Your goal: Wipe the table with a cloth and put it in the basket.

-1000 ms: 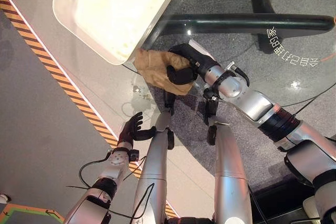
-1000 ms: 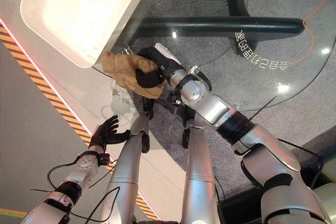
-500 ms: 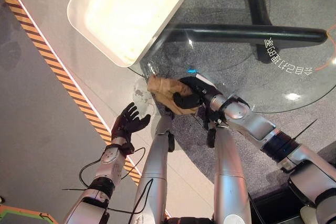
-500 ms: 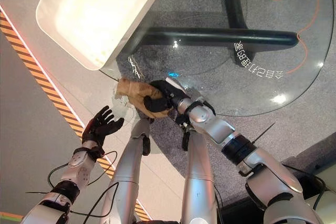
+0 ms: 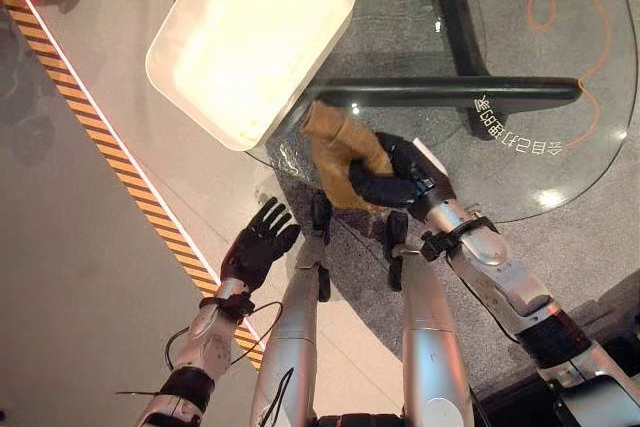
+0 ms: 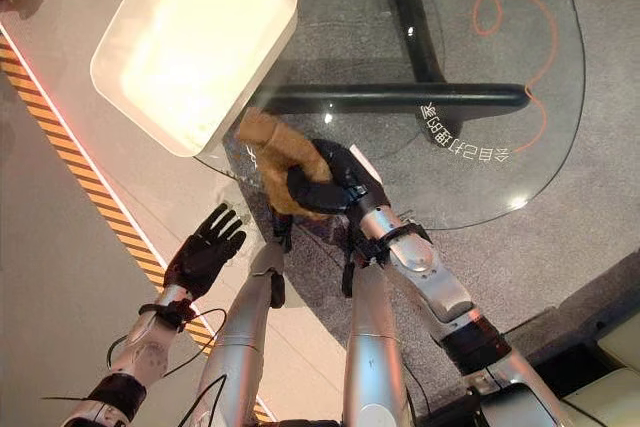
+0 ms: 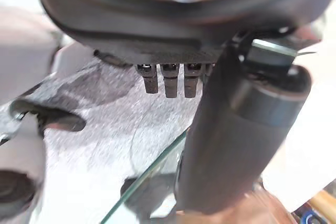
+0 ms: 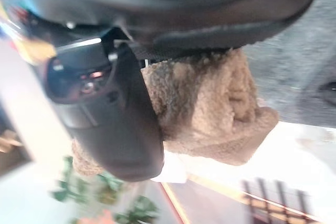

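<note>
Right hand (image 5: 395, 179) was clenched round the tan cloth (image 5: 337, 150), fingers and thumb curled into the bunched fabric. Right wrist view confirmed the grip: the dark thumb (image 8: 123, 124) lay across the fuzzy cloth (image 8: 210, 103), which bulged out past it on both sides.

Cloth sat over the near edge of the glass worktop (image 5: 520, 147), at about 10 o'clock from the robot's right forearm. Its upper end reached toward 11 o'clock, close to the near corner of the white basket (image 5: 190, 87). From the head views I could not tell whether cloth and basket touched, nor whether the cloth rested on the glass or hung just above it.

Basket stood tilted in frame at roughly 10 to 11 o'clock from the right hand, part of it overlapping the rim of the worktop. Its inside showed pale and bright.

Left hand (image 5: 256, 247) was released, fingers spread and straight, palm showing, at about 7 o'clock from the cloth and well apart from it. It hung beside the worktop edge, over the pale floor (image 5: 90, 247) near the orange-and-black striped line (image 5: 130, 187). Left wrist view showed straight fingertips (image 7: 170, 81) and the glass edge (image 7: 149, 179) past them.

Dark bar (image 5: 450, 90) of the worktop's base showed through the glass at 1 o'clock from the cloth.
</note>
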Robot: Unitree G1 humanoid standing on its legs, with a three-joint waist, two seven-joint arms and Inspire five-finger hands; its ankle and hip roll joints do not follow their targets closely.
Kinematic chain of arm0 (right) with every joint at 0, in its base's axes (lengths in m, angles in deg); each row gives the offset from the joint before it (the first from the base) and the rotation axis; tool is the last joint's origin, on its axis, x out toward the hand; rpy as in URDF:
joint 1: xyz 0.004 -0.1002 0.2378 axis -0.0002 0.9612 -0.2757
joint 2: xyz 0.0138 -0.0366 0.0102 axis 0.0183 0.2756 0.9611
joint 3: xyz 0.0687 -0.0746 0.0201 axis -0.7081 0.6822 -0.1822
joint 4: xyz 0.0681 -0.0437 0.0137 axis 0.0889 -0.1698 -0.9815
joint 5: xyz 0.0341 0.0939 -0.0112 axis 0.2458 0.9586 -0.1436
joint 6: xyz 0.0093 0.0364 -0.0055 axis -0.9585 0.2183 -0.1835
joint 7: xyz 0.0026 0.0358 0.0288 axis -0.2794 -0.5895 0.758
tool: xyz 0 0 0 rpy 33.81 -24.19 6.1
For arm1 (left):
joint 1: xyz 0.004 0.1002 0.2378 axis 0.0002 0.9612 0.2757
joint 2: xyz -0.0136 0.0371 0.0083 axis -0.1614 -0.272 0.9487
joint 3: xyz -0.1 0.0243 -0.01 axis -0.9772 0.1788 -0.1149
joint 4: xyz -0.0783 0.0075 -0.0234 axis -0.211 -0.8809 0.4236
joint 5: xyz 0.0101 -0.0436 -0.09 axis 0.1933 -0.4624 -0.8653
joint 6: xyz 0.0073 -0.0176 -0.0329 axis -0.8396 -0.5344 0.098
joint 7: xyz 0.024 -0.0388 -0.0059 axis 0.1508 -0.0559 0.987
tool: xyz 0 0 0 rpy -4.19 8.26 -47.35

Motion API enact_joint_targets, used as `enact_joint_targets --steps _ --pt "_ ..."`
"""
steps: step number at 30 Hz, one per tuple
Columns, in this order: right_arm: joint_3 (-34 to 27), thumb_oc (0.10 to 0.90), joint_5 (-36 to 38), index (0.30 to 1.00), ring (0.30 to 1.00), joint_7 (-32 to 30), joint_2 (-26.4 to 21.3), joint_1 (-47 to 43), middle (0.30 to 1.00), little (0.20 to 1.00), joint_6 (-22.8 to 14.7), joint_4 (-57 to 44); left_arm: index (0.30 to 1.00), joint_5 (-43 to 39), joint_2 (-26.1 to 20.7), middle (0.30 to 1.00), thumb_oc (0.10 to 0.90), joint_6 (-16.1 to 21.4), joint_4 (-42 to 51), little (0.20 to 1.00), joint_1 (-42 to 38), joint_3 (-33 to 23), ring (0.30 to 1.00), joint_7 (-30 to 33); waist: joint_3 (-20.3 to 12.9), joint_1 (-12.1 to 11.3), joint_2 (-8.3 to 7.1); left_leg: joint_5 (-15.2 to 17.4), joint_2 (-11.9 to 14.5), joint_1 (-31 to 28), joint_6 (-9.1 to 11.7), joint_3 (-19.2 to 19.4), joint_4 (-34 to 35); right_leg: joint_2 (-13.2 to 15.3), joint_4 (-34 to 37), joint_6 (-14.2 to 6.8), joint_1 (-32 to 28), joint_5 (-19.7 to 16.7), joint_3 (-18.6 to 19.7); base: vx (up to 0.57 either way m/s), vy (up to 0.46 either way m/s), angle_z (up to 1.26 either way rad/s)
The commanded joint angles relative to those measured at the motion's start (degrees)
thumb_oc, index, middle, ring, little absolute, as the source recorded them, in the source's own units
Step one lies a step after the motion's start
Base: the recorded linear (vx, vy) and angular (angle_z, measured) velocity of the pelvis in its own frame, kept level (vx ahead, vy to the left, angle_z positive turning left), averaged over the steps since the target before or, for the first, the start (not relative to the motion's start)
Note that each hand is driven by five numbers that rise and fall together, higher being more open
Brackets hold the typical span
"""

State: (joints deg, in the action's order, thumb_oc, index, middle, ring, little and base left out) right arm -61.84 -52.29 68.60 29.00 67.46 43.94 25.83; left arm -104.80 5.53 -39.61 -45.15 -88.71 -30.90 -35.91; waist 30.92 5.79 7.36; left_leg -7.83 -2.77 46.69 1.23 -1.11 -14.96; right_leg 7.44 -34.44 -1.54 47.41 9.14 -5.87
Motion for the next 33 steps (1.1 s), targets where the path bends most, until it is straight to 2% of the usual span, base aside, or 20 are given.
enact_joint_targets --steps 1,11,12,13,18,24,33 --pt "-3.54 0.100 3.39 0.300 0.300 7.39 2.65 -1.40 0.300 0.200 -11.17 -16.80 0.900 -4.66 -0.32 0.900 0.800 -1.25 5.67 0.900 5.89 -0.76 0.900 -6.51 -1.13 0.55 0.45 6.74 0.46 -2.38 0.23 2.68 -5.98 -2.42 10.73 -3.23 -1.14 -8.66 5.31 0.02 0.074 -0.06" --pt "-4.77 0.100 1.71 0.300 0.300 9.08 1.84 0.36 0.300 0.200 -10.55 -20.83 0.900 -16.48 0.56 0.900 0.800 -7.40 11.88 0.900 7.69 -1.16 0.900 -18.33 -1.13 1.59 1.09 6.86 1.00 -2.76 0.19 4.35 -6.10 -1.48 11.43 -2.83 -1.68 -8.80 4.80 0.01 0.044 -0.07" --pt "-4.71 0.100 1.77 0.300 0.300 8.98 1.73 0.34 0.300 0.200 -10.25 -20.85 0.900 -17.57 0.61 0.900 0.800 -7.80 12.44 0.900 7.72 -1.22 0.900 -19.01 -1.13 1.63 1.11 6.86 1.04 -2.77 0.20 4.44 -6.06 -1.43 11.51 -2.81 -1.71 -8.82 4.78 0.07 0.045 -0.01" --pt "-4.36 0.100 1.78 0.300 0.300 8.92 1.56 0.68 0.300 0.200 -9.67 -20.80 0.900 -19.28 0.59 0.900 0.800 -8.28 13.78 0.900 8.19 -1.03 0.900 -19.69 -1.13 1.66 1.16 8.41 1.12 -4.03 0.48 4.34 -6.37 -1.34 11.17 -3.04 -2.93 -7.30 4.80 0.08 0.044 -0.02" --pt "-3.06 0.100 1.81 0.300 0.300 9.87 1.29 0.58 0.300 0.200 -8.22 -21.20 0.900 -23.75 0.45 0.900 0.800 -9.99 19.01 0.900 7.82 -0.79 0.900 -23.13 -1.13 1.57 1.10 8.35 1.37 -4.00 0.46 4.65 -6.26 -0.91 11.67 -2.98 -3.10 -7.53 4.62 0.02 0.019 -0.09" --pt "0.12 0.100 2.57 0.300 0.300 12.25 1.39 -0.85 0.300 0.200 -6.23 -21.85 0.900 -23.78 -0.61 0.900 0.800 -9.81 23.41 0.900 6.12 0.73 0.900 -22.11 -1.13 1.22 0.77 7.93 1.54 -3.54 0.36 4.61 -6.23 -0.61 11.69 -2.79 -2.84 -7.84 4.31 0.00 0.004 -0.02" --pt "6.89 0.100 3.98 0.300 0.300 15.68 2.72 -4.55 0.300 0.200 -2.68 -22.09 0.900 -22.64 -0.91 0.900 0.800 -8.97 26.07 0.900 2.03 3.11 0.900 -14.91 -1.13 0.53 -0.05 7.47 1.88 -2.55 0.25 4.24 -6.85 -0.27 11.00 -2.61 -2.24 -7.89 3.91 0.00 -0.007 0.00"
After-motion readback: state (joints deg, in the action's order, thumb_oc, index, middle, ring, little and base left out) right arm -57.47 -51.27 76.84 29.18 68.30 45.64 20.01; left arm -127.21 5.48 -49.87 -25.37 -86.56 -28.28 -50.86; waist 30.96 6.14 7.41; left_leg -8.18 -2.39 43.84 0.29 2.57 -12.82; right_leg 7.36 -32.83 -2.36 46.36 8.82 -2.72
